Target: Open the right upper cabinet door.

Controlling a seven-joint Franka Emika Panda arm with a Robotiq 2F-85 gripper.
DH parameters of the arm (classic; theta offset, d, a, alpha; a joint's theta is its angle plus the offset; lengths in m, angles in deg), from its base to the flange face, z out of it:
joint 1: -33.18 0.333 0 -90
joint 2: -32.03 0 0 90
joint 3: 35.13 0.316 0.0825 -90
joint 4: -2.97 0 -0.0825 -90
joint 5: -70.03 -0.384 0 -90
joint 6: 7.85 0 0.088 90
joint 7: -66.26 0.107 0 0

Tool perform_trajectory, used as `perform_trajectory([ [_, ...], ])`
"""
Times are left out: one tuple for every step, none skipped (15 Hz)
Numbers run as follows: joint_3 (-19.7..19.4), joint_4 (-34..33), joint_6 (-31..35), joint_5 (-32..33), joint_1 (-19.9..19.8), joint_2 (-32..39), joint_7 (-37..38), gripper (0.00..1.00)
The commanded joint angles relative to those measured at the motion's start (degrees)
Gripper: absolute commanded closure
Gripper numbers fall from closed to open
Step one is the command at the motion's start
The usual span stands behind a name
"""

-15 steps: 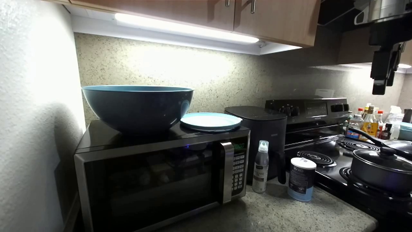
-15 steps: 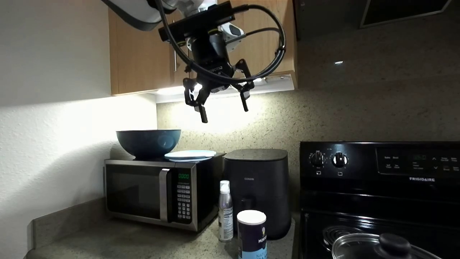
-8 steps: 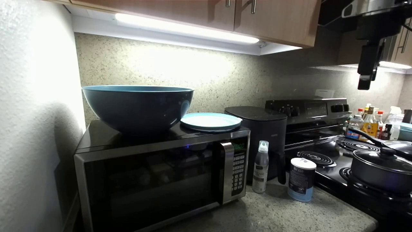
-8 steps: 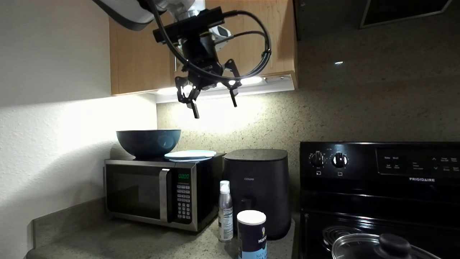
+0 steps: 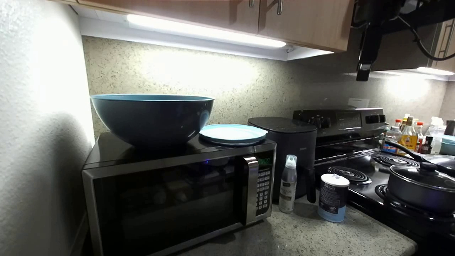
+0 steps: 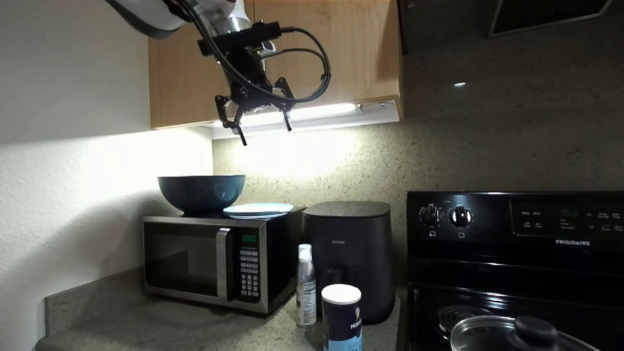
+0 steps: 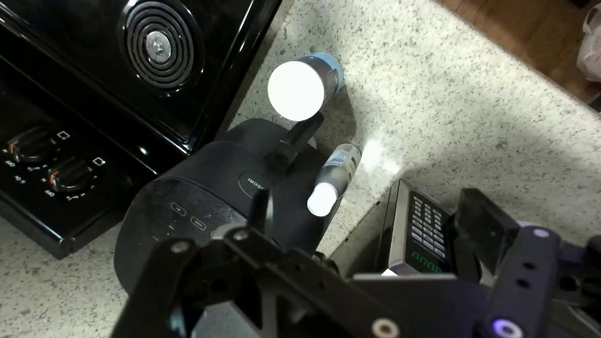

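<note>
The right upper cabinet door (image 6: 351, 53), a flat light tan wood panel, lies flush with its cabinet front in both exterior views. Its slim metal handle (image 5: 279, 6) sits near the edge beside the twin door (image 5: 213, 10); in the view facing the stove, the arm hides this handle. My gripper (image 6: 267, 135) points downward in front of the cabinet's lower edge, apart from the door and handle. Its fingers stand wide, with nothing between them. In the wrist view the gripper (image 7: 373, 218) looks down past the microwave keypad; no cabinet door shows there.
Below stand a microwave (image 6: 195, 258) bearing a dark blue bowl (image 6: 200, 195) and light blue plates (image 6: 258, 209), a black air fryer (image 6: 348, 263), a spray bottle (image 6: 306, 292) and a salt canister (image 6: 341, 317). The stove (image 6: 512, 229) adjoins; a wall (image 6: 97, 195) bounds the left.
My gripper has moved leftward and somewhat upward in both exterior views, its jaws staying wide. The cabinet doors and the things on the counter have not moved.
</note>
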Motion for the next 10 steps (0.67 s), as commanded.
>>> perform_trajectory([
  [1.0,0.9,3.0,0.9,-1.4,-0.5,3.3,0.0],
  [1.1,1.4,6.9,0.4,-1.6,-1.3,6.0,0.0],
  [1.1,0.9,9.2,-0.2,-1.7,-1.2,7.4,0.0],
  [1.3,0.6,11.2,-0.6,-1.8,-1.3,9.4,0.0],
  [1.6,0.7,13.5,-0.7,-2.1,-1.6,11.5,0.0],
  [1.8,0.9,15.9,-0.8,-2.3,-1.8,13.5,0.0],
  [2.0,1.0,18.0,-1.0,-2.7,-2.4,15.3,0.0],
  [2.0,1.2,20.2,-1.3,-3.0,-2.8,17.1,0.0],
  [1.8,0.9,21.2,-2.2,-3.4,-3.1,18.9,0.0],
  [1.6,0.9,22.6,-2.8,-3.8,-3.4,20.6,0.0],
])
